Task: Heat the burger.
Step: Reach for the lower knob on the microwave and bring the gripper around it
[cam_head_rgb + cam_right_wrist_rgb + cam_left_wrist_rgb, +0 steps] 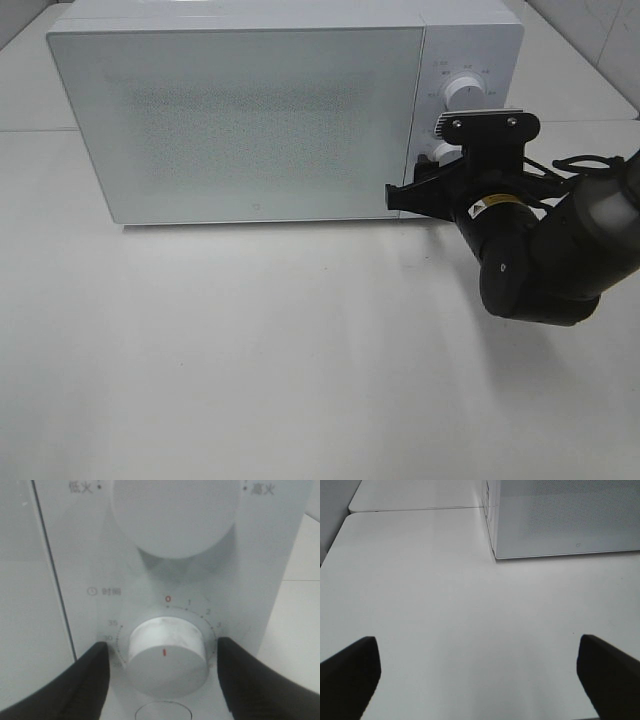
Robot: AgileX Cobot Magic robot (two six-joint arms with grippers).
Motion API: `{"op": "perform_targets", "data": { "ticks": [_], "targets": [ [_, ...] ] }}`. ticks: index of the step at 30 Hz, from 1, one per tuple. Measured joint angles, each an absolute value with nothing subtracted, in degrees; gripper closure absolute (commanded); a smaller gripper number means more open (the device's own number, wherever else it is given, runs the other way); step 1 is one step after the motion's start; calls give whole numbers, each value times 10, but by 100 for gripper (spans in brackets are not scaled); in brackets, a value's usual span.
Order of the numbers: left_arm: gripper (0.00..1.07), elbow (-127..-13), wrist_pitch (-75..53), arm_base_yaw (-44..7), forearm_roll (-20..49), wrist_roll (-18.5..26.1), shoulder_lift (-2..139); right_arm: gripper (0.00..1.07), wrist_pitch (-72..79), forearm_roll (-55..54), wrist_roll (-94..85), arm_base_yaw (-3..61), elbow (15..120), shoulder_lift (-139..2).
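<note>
White tabletop (250, 350) fills the scene, with a white microwave (240, 120) standing at the back. Its door (235, 125) is shut, and the dotted grey panel lets nothing inside show through. The burger cannot be seen in any view, so where it is cannot be told.

From above, the black right arm (560, 250) reaches to the control panel and covers the lower dial there. Only the upper dial (466, 91) is clear. Up close, the right gripper (162, 652) is spread around the lower timer dial (167, 667), with one dark finger (90, 680) on each side. A sliver of panel shows beside each, so it is not clamped. The dial's red mark sits below the zero. The small printed labels are blurred.

The left gripper (480, 670) hangs released over bare table, its fingertips (350, 675) cut off at the frame's edge.
</note>
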State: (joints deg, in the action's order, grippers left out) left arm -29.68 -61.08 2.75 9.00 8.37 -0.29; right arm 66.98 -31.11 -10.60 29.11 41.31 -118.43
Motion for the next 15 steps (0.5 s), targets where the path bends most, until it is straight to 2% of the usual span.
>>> {"op": "perform_targets", "data": {
  "ticks": [5,7,9,10,13,14,15],
  "targets": [
    [6,-297,-611,28,90,84,-3,56,672,-313,-113,292,415,-1184],
    [6,-297,-611,28,90,84,-3,68,671,-317,-116,292,415,-1181],
    [6,-297,-611,28,90,84,-3,72,670,-319,-116,292,415,-1180],
    [6,-297,-611,28,90,84,-3,80,669,-320,-116,293,415,-1180],
    [6,-297,-611,28,90,84,-3,85,669,-320,-116,293,415,-1180],
    [6,-297,-611,28,90,84,-3,92,668,-319,-116,293,415,-1180],
    [6,-297,-611,28,90,84,-3,94,668,-319,-116,293,415,-1180]
  ]
}}
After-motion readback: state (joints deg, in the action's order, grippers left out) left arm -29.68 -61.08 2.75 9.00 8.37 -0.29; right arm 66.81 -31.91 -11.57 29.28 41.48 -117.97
